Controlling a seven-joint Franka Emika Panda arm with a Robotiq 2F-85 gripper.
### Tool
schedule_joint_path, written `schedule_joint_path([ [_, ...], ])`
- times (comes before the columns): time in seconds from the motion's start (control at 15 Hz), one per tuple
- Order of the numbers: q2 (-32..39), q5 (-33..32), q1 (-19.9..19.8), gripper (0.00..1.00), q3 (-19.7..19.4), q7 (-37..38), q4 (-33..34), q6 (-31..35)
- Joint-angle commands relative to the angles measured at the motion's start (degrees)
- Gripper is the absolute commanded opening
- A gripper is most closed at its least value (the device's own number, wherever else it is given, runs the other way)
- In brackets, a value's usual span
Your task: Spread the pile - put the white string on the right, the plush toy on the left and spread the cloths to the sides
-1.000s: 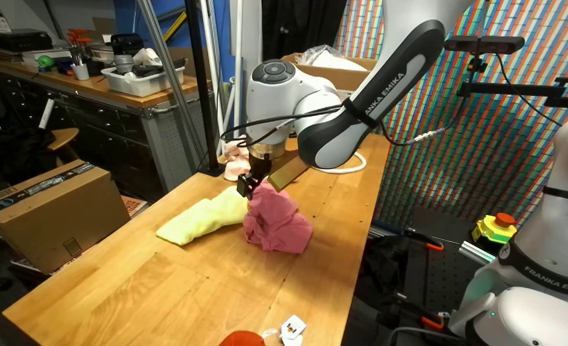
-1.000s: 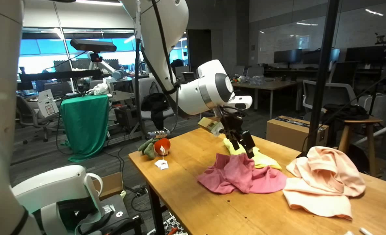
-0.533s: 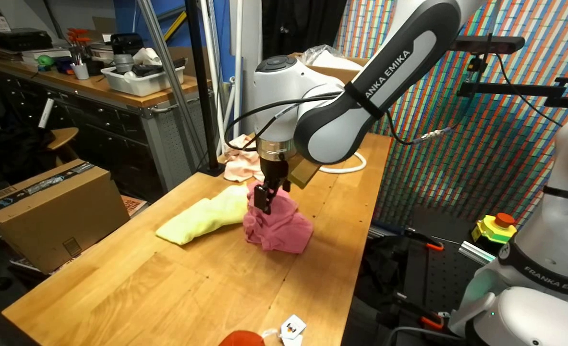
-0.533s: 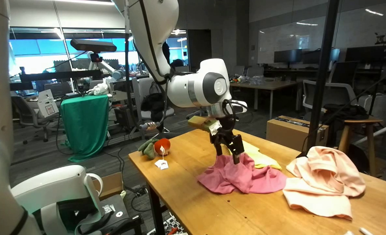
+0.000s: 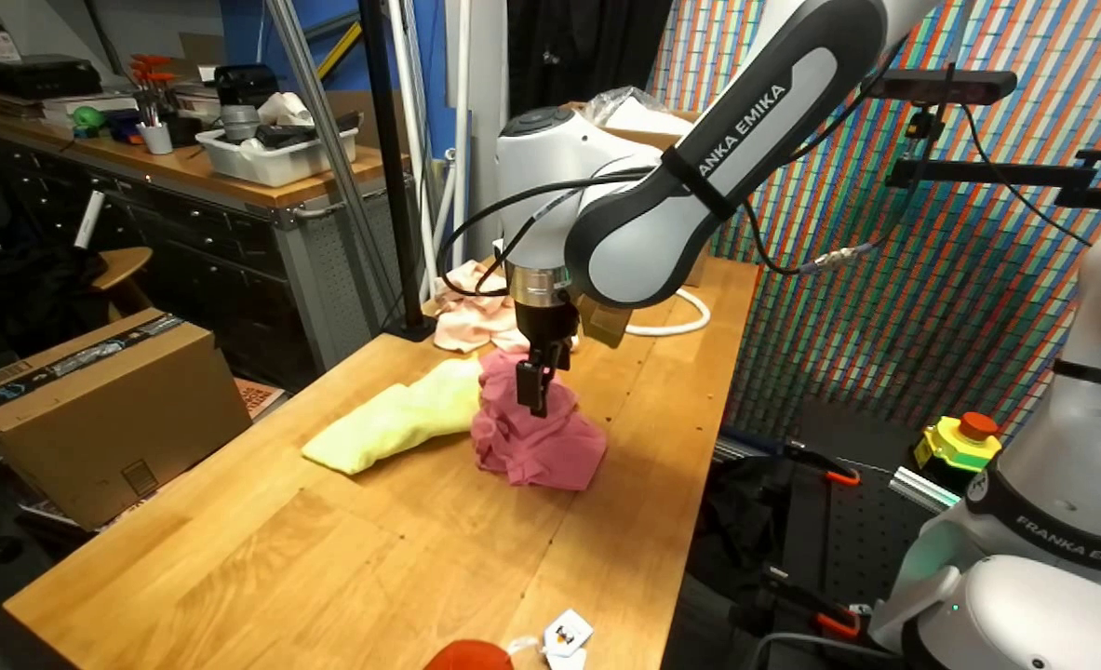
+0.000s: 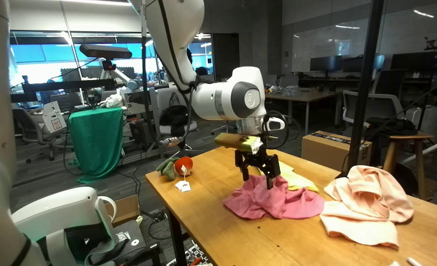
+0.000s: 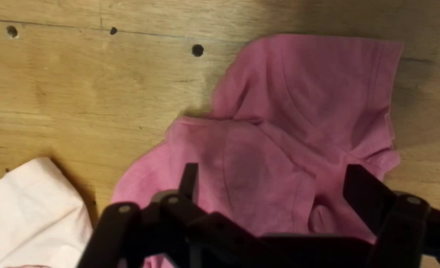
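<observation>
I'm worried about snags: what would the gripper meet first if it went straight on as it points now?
Most likely the pink cloth: the open gripper points down at it in both exterior views. Depth is unclear; it may be touching or just above.

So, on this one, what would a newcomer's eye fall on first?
Most likely the rumpled pink cloth on the wooden table, with the gripper open over it. The yellow cloth beside it and the peach cloth, heaped at the right of an exterior view, probably come next. The red-orange plush toy sits near the table's corner, apart from all three.
</observation>
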Motion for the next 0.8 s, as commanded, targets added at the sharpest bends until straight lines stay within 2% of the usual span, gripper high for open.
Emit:
schedule_joint_path([
  [0.0, 0.6, 3.2, -1.3, 1.00, 0.7, -5.9, 0.0, 1.2],
  [0.47, 3.2, 8.1, -1.5, 1.00, 1.9, -12.3, 0.1, 2.3],
  [0.73, 4.4, 7.6, -1.0, 1.00, 2.1, -12.4, 0.2, 2.7],
])
